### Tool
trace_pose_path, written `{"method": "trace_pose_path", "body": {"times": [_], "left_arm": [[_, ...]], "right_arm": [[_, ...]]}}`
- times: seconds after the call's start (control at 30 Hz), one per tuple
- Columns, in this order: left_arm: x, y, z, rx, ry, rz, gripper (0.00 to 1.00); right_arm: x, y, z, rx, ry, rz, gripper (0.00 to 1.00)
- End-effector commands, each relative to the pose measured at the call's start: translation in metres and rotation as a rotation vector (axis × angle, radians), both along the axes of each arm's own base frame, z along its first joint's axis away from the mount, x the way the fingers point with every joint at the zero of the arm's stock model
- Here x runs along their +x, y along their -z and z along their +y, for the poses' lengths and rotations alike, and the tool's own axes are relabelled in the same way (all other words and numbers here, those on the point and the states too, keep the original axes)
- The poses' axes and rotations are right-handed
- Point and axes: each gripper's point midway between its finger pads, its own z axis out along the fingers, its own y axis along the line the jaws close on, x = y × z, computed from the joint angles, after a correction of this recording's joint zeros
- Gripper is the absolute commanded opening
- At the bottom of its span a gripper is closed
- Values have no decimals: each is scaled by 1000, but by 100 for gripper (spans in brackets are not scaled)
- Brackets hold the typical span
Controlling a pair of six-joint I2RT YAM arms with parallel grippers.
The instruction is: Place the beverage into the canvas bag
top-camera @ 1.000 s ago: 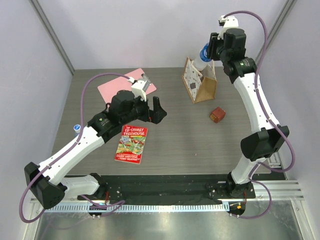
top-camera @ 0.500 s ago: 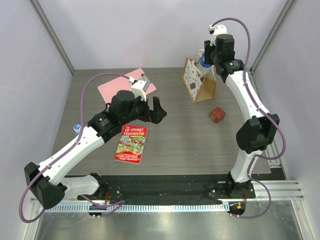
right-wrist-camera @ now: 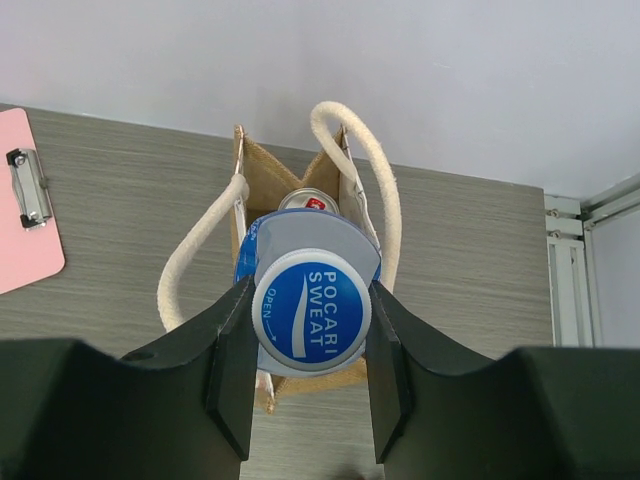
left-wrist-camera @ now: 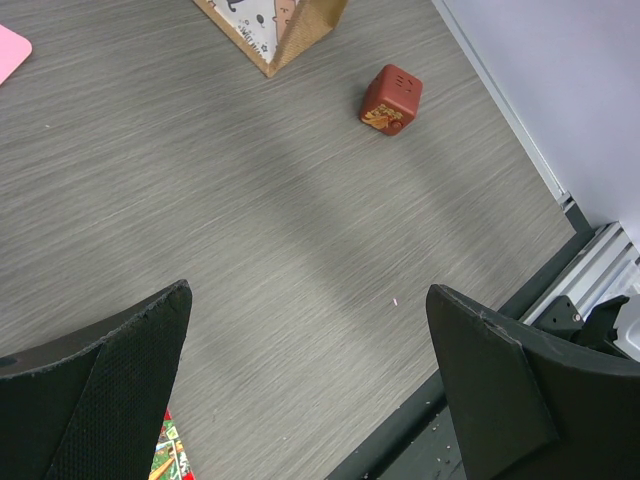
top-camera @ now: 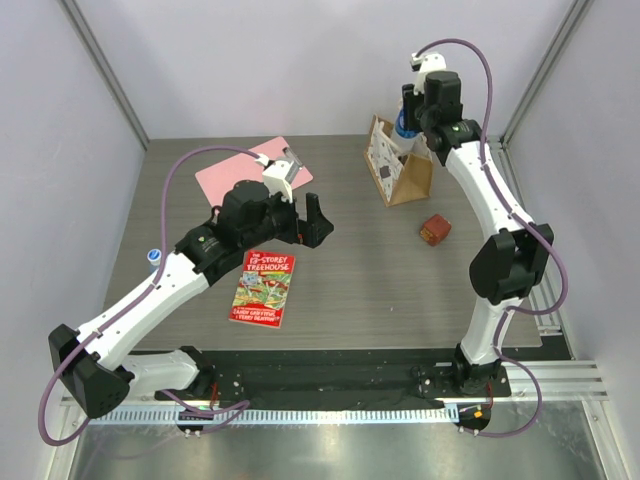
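Note:
The beverage (right-wrist-camera: 311,311), a bottle with a blue "Pocari Sweat" cap, hangs cap-up between the fingers of my right gripper (right-wrist-camera: 311,330), which is shut on its neck. Directly below it stands the canvas bag (right-wrist-camera: 276,176), open, its cream loop handles (right-wrist-camera: 368,172) spread to either side. A can top (right-wrist-camera: 312,201) shows inside the bag. From above, the beverage (top-camera: 404,123) sits over the bag (top-camera: 400,175) at the back right. My left gripper (top-camera: 305,222) hovers open over mid-table, holding nothing.
A red cube (top-camera: 434,229) lies right of the bag, also in the left wrist view (left-wrist-camera: 391,98). A pink clipboard (top-camera: 240,170) lies at the back left, and a red book (top-camera: 263,287) sits below my left gripper. A small blue-white object (top-camera: 155,256) rests near the left edge.
My right arm has lowered the beverage toward the bag's open mouth. The left arm has not moved.

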Motion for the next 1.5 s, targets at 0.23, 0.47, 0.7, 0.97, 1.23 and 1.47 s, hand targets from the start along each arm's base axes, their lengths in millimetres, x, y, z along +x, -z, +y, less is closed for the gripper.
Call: {"method": "trace_pose_path", "body": {"times": [0.23, 0.47, 0.7, 0.97, 1.23, 1.47], "left_arm": [[3, -24, -2, -39, 6, -52, 100], [4, -24, -2, -39, 3, -53, 100], [4, -22, -3, -37, 5, -48, 100], [5, -20, -2, -30, 2, -46, 100], [5, -18, -3, -27, 1, -41, 100], [13, -7, -2, -13, -40, -16, 100]], "right_arm": [[22, -75, 29, 155, -85, -246, 1], [36, -56, 35, 155, -98, -233, 1], [45, -52, 41, 146, -141, -297, 1], [58, -58, 35, 125, -105, -367, 1], [72, -44, 32, 74, -84, -380, 1], [84, -25, 35, 63, -90, -360, 1]]}}
